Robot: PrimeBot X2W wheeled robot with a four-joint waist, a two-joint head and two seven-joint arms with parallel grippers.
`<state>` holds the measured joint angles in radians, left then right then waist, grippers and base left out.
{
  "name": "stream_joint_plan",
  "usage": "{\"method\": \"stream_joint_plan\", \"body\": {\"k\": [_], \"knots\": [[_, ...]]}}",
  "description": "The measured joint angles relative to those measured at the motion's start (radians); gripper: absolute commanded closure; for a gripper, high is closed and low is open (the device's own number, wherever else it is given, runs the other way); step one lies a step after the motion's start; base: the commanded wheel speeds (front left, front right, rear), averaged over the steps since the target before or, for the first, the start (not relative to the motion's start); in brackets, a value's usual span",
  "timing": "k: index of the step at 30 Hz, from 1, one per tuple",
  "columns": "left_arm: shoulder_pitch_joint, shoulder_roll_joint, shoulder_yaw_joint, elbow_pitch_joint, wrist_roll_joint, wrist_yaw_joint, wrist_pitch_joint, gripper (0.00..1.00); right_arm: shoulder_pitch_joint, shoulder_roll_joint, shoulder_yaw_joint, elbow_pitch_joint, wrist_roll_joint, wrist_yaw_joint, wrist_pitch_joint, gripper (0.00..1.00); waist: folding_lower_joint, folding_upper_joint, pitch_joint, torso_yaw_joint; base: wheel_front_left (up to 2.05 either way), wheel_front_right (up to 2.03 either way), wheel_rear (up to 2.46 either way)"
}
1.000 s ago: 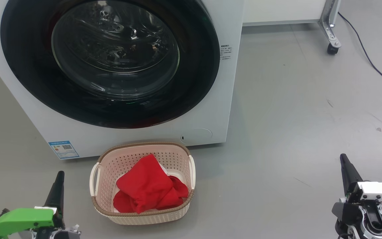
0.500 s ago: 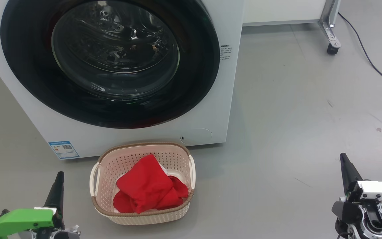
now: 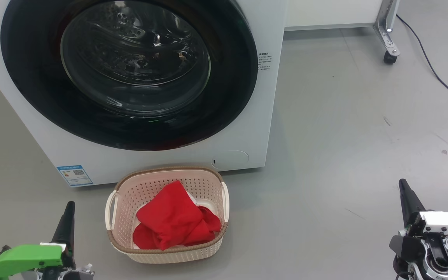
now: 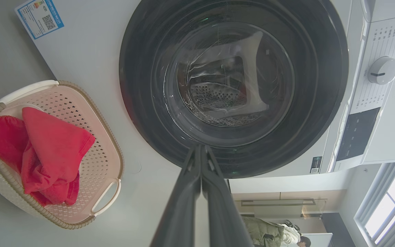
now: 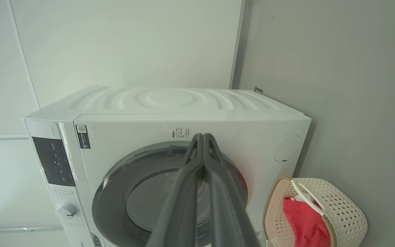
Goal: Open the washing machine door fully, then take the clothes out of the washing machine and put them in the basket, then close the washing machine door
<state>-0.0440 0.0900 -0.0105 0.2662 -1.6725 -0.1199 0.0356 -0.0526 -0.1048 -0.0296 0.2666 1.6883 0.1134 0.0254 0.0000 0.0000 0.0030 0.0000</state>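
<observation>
The washing machine door (image 3: 130, 74) lies flat against the white washing machine (image 3: 243, 128), its black rim and clear glass bowl facing me. On the floor just in front stands the cream basket (image 3: 167, 252) with the red clothes (image 3: 175, 221) piled inside. My left gripper (image 3: 68, 206) is shut at the lower left, apart from the basket and holding nothing. My right gripper (image 3: 403, 184) is shut at the lower right, far from everything. The left wrist view shows the door (image 4: 233, 85), basket (image 4: 108, 154) and clothes (image 4: 46, 144). The right wrist view shows the machine (image 5: 170, 103) and basket (image 5: 341, 212).
Grey floor spreads to the right of the machine. A wheeled metal frame leg (image 3: 389, 39) and a dark cable (image 3: 430, 58) lie at the far right. A blue sticker (image 3: 74, 175) marks the machine's lower left. A person (image 4: 269, 233) shows in the left wrist view.
</observation>
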Motion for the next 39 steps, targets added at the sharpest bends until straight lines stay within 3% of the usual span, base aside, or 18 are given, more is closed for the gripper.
{"method": "stream_joint_plan", "body": {"k": [39], "knots": [[-0.004,0.0,0.004,0.009,0.0,0.0,0.007,1.0,-0.001,0.001,-0.003,0.008,0.0,0.003,0.005,1.0,0.0,0.0,0.0,0.0,0.0,0.0,0.0]]}}
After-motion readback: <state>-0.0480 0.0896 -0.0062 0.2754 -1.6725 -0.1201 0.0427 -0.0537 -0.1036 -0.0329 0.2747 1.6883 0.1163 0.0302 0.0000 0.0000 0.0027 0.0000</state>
